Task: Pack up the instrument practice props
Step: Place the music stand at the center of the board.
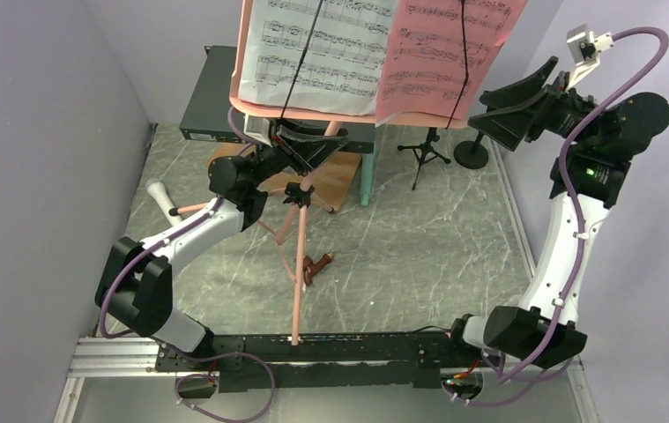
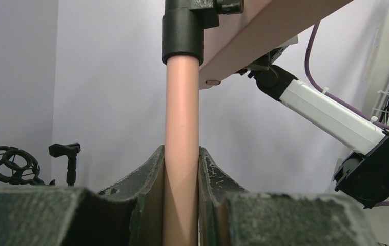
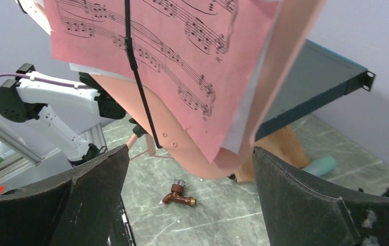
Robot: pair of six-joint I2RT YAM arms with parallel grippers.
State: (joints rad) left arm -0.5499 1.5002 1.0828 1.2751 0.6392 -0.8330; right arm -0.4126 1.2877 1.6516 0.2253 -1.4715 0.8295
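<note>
Two arms flank the pink music stand (image 1: 299, 256) standing on the bench (image 1: 419, 247) in the overhead view, a white page (image 1: 313, 53) and a red page (image 1: 445, 53) on its desk, a dark grey box (image 1: 203, 106) behind.

Left wrist view: the fingers of the left gripper (image 2: 181, 154) pinch the stand's pink pole.

Right wrist view: the fingers of the right gripper (image 3: 189, 154) stand spread wide, the desk's lower corner and the red page between them.

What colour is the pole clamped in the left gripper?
Pink pole; clearest in the left wrist view.
</note>
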